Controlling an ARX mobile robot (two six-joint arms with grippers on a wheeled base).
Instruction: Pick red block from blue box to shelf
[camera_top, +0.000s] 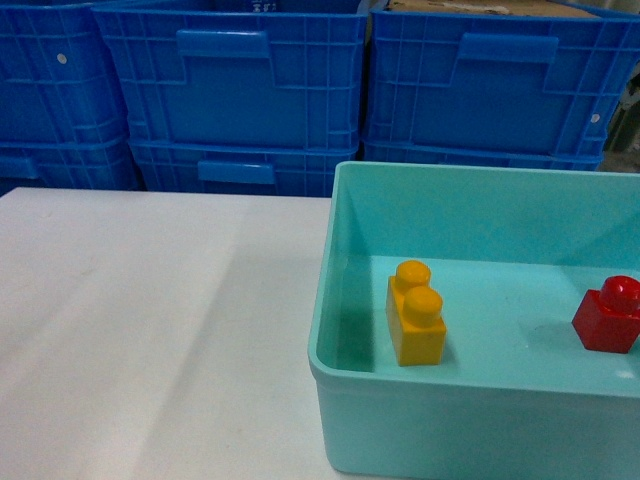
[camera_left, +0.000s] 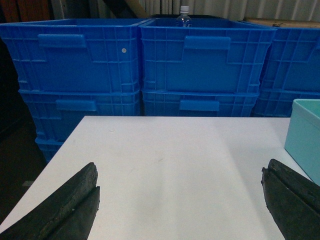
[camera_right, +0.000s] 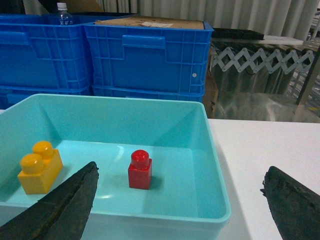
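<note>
We see the main risk as a wrong pick — the yellow brick (camera_right: 39, 166) sits in the same blue box (camera_right: 210, 165), well apart from the red block (camera_right: 140, 170) but on the same floor. A skewed descent could also clip the box's rim or nudge the small, glossy block aside, since nothing braces it.

Red block: cube-shaped, one round stud on top, standing upright on the box floor, nearer the right wall than the yellow brick is, touching nothing.

Right gripper (camera_right: 180, 210) has its fingers spread wide and empty, hanging above the near rim. Left gripper (camera_left: 180, 210) is likewise spread and empty over the bare white table (camera_left: 175, 165) (the shelf is not in view).
</note>
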